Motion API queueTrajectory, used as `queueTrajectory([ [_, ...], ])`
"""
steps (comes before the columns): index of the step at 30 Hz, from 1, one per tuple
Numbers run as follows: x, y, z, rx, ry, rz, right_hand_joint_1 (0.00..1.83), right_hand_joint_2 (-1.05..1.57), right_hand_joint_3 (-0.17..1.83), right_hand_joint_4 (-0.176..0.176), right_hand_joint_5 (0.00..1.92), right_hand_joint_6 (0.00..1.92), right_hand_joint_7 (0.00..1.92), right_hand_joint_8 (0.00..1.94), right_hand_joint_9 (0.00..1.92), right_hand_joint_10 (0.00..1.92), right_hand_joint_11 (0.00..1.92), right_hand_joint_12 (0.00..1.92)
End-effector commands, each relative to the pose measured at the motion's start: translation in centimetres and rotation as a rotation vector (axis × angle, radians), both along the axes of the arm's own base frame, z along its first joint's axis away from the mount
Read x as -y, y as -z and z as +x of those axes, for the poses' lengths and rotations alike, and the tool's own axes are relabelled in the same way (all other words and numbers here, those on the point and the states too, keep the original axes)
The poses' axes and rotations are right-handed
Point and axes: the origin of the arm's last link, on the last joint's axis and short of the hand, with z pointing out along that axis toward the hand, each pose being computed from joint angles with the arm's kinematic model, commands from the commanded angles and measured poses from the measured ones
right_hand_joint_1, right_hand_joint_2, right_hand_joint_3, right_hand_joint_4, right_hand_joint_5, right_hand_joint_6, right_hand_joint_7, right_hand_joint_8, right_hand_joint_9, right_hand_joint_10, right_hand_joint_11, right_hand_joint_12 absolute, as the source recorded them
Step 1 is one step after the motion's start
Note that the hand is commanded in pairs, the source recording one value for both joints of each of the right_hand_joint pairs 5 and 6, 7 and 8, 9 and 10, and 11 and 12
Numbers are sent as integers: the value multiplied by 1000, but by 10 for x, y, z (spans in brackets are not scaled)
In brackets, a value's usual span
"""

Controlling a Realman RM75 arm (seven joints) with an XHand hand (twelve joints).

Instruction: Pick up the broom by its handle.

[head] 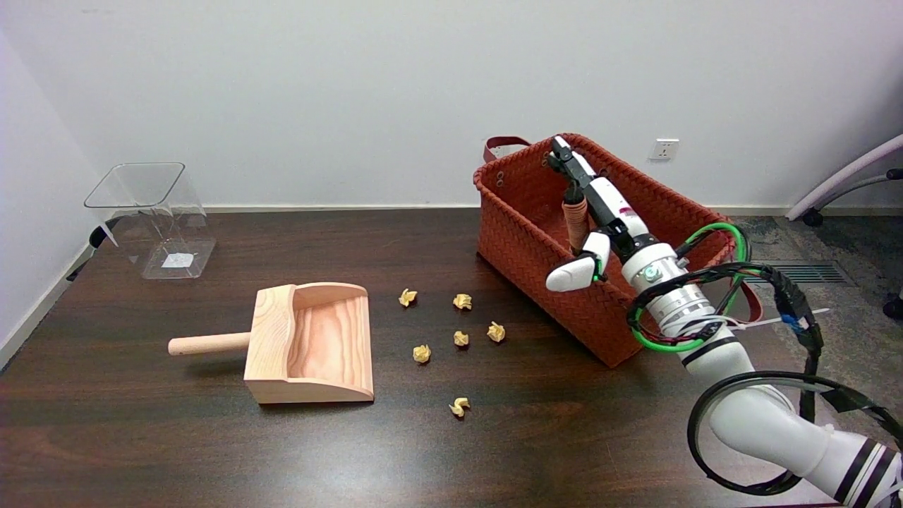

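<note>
- Inside the woven red basket (536,212) at the far right of the dark surface (176,451), the broom (577,224) shows only as a brownish wrapped handle standing nearly upright
- Right hand (589,212) reaches over the basket rim with its fingers stretched beside the handle; they do not grip it
- Wooden dustpan (310,342) lies left of centre, with crumpled paper scraps (460,338) scattered between it and the basket
- Clear plastic bin (152,219) stands upright at the far left
</note>
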Motion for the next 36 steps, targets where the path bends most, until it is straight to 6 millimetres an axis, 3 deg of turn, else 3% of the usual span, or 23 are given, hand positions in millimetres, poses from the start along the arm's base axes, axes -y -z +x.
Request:
queueTrajectory([
  [1,1,1,-10,-4,33,0,859,-709,668,0,30,30,359,359,30,30,30,30],
  [4,0,1,-10,22,33,-2,852,-685,673,0,139,139,675,675,139,139,139,139],
  [7,0,-1,-9,77,28,-1,859,-669,681,0,571,571,1280,1280,571,571,571,571],
  [9,0,-2,-8,108,23,0,856,-666,696,0,816,816,1482,1482,816,816,816,816],
  [14,0,-4,-7,144,9,-6,853,-578,651,0,1480,1480,1815,1815,1480,1480,1480,1480],
  [18,0,-7,-6,163,-1,-22,853,-527,621,0,1885,1885,1920,1920,1885,1885,1885,1885],
  [29,-2,-17,2,252,-71,-61,891,-497,594,0,1920,1920,1920,1920,1920,1920,1920,1920],
  [36,-1,-20,9,256,-105,-76,932,-511,697,0,1920,1920,1920,1920,1920,1920,1920,1920],
])
